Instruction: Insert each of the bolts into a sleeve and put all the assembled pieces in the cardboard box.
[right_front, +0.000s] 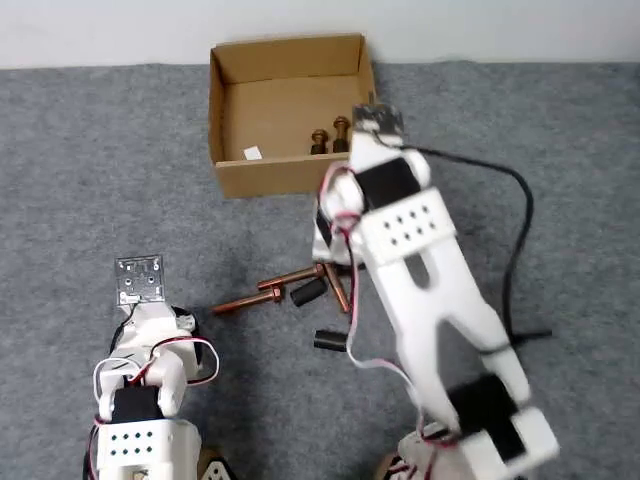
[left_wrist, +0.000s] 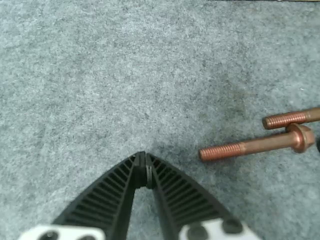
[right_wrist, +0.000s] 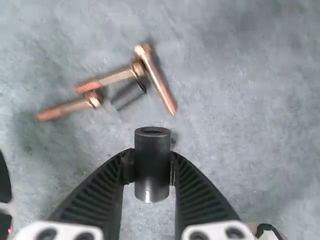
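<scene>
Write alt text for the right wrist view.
The right gripper is shut on a black sleeve, its open end showing. Beyond it, three copper bolts and a second sleeve lie close together on grey carpet.

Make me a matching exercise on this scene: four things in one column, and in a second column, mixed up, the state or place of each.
Things
1. left end effector
2. right end effector
3. cardboard box
4. loose bolts

States or places
A. lying on the grey mat
B. shut on a black sleeve
C. shut, holding nothing
D. has two bolts inside

Pairs: 1-C, 2-B, 3-D, 4-A
</scene>
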